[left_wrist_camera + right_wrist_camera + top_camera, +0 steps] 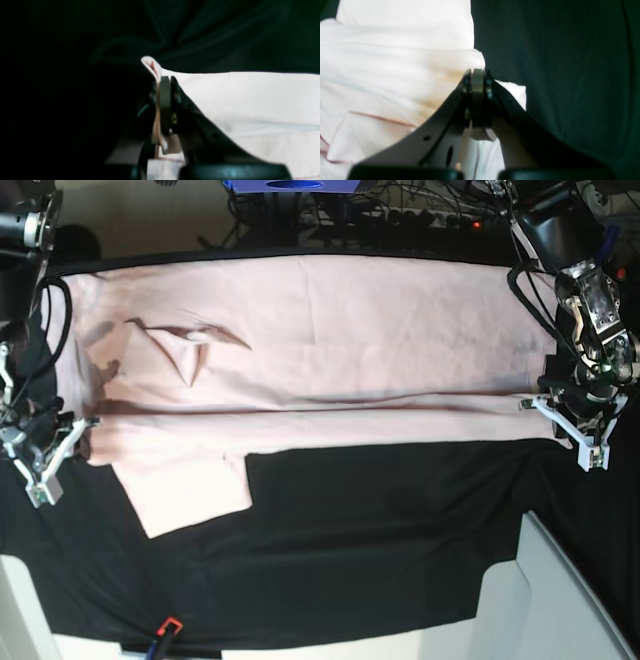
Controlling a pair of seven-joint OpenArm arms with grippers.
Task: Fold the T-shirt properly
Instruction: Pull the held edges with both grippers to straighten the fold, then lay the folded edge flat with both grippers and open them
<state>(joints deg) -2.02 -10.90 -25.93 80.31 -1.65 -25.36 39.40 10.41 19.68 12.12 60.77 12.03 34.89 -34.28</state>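
The T-shirt [330,340] is showing pale pink, plain, with no print visible, spreading along the far edge of the table cloth [400,540], which is showing solid black. Toward the left edge, the fabric is looking a little darker pink in its creases. In the wrist views it is reading almost white against dark cloth.

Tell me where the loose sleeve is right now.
In the base view the sleeve lies flat on the black cloth, sticking out below the folded T-shirt at the view's left, near the right claw.
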